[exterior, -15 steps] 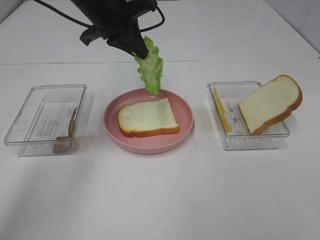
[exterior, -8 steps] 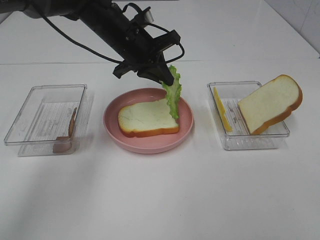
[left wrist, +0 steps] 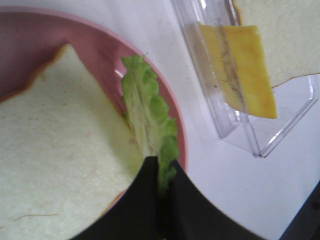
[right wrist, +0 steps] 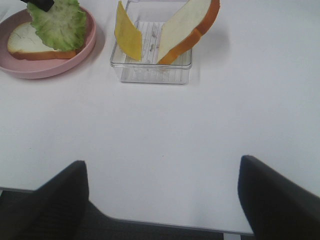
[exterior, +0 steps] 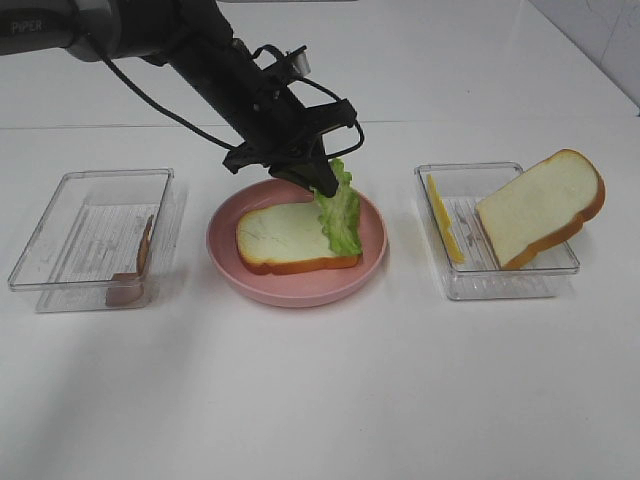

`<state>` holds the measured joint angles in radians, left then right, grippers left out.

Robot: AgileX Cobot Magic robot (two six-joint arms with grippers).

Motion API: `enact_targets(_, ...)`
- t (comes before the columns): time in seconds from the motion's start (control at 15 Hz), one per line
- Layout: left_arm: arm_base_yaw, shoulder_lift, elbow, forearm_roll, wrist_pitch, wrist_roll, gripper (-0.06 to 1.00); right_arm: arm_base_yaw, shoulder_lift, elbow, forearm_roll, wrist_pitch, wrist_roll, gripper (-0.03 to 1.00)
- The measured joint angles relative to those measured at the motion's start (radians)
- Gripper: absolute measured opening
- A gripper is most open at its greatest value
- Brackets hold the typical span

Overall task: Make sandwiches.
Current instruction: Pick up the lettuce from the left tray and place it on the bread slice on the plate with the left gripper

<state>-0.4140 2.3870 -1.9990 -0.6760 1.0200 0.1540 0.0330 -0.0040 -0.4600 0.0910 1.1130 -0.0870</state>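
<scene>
In the high view we saw the left gripper (exterior: 321, 187) just above centre of the frame, its jaws pressed together on the top end of the lettuce leaf (exterior: 341, 214). The leaf hung down onto the right edge of the bread slice (exterior: 285, 238), which lay flat in the pink plate (exterior: 232, 262) at mid-frame. The black arm ran down from the upper left and crossed over the plate's far rim.

At left of the frame stood the left tray (exterior: 60, 215), with the meat slice (exterior: 144, 248) leaning against its right wall. At right stood the right tray (exterior: 500, 286); the cheese slice (exterior: 441, 216) leaned along its left wall, and the second bread slice (exterior: 540, 206) was propped at a tilt, jutting over the tray's right rim. Both trays sat near the plate, with bare gaps of table (exterior: 320, 400) between them.

The lower third of the frame was open white table. In the right wrist view the right gripper (right wrist: 162, 200) was spread wide, with nothing between its fingers, above the table edge.
</scene>
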Motion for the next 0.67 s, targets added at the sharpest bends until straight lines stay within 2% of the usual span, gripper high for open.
enact_targets(0.27, 0.003, 0.0, 0.0, 0.129, 0.0, -0.013, 0.0, 0.0, 0.0, 0.0, 0.0, 0.0, 0.0, 0.8)
enact_targets(0.67, 0.003, 0.0, 0.0, 0.208, -0.001, -0.032, 0.0, 0.0, 0.0, 0.0, 0.0, 0.0, 0.0, 0.8)
